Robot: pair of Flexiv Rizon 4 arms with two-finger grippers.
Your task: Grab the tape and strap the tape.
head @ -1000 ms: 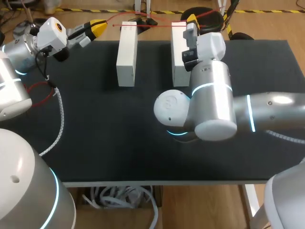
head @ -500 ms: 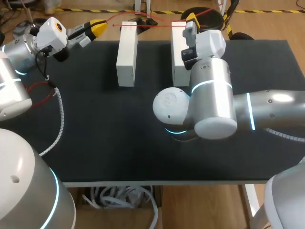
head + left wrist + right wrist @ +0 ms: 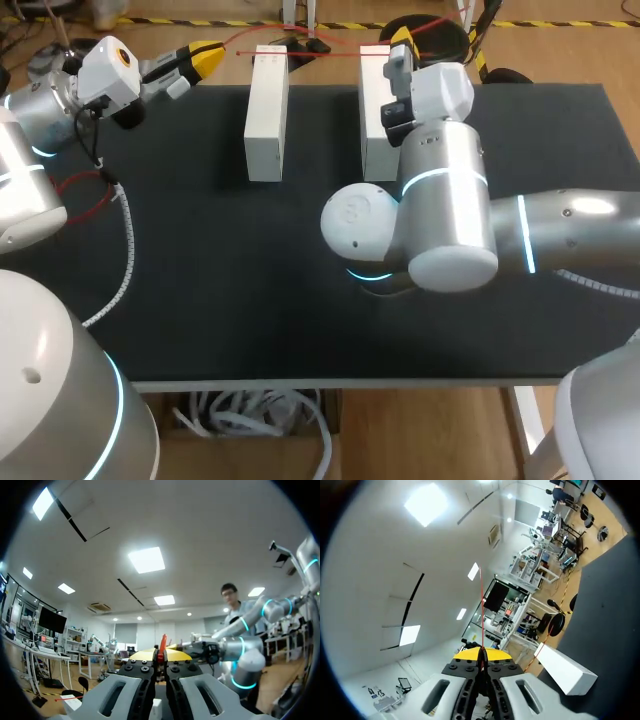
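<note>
**Red tape stretched past two white boxes**

The left white box point(image 3: 265, 110) sits at the far edge of the dark table point(image 3: 220, 290). A second white box point(image 3: 372, 125) sits near it on its right, with a gap between them. The red tape point(image 3: 320, 57) crosses the far end of the left white box as a thin line. It runs from just short of the left gripper point(image 3: 207, 56), which is off the box's left side with its yellow tips together, to the right gripper point(image 3: 401, 38) beyond the second white box. The right arm point(image 3: 450, 220) bends nearer than the left white box, to its right.
</note>
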